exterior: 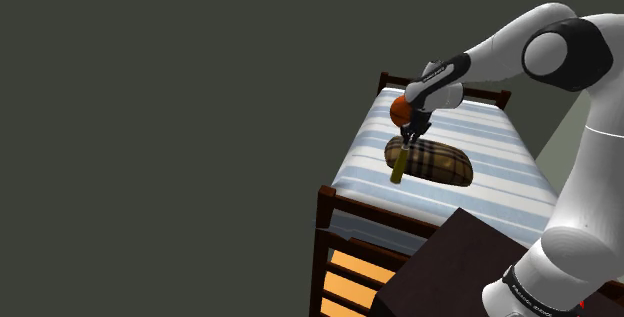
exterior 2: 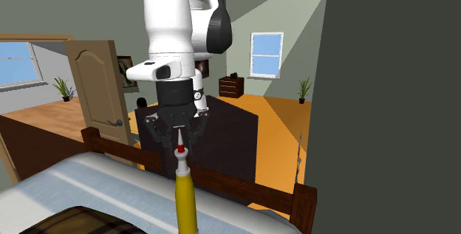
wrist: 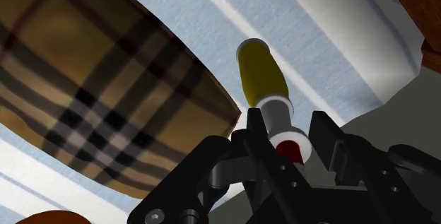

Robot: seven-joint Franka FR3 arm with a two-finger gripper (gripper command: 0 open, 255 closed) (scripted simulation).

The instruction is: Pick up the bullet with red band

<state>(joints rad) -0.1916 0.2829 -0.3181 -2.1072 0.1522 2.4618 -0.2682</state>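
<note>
The gripper (wrist: 288, 127) pointed down at the bed. Its 2 black fingers (wrist: 258, 138) were pinching the bullet (wrist: 263, 74) at its red and white end. The red band sat right between the fingers. The long yellow part of the bullet stuck out past the fingers, toward the bed cover (wrist: 304, 39). I could not tell if the yellow end touched the cover.

Just beside the bullet lay a brown checked pillow (wrist: 92, 88). The cover under it had pale blue and white stripes.

In the shoulder view, the bullet (exterior: 398, 165) hung below the gripper (exterior: 410, 130), in front of the pillow (exterior: 432, 161). The pillow lay near the middle of the bed (exterior: 500, 165). The dark box (exterior: 450, 265) that the arm stood on was at the foot of the bed.

In the second exterior view, the bullet (exterior 2: 185, 195) stood nearly straight up under the gripper (exterior 2: 179, 133), red end on top. Behind it ran the dark wood board (exterior 2: 244, 188) at the end of the bed, then the white arm (exterior 2: 177, 26). Farther back were a wood door (exterior 2: 100, 85), a low dark cabinet (exterior 2: 231, 85), a plant (exterior 2: 304, 88) and a window (exterior 2: 266, 54).
</note>
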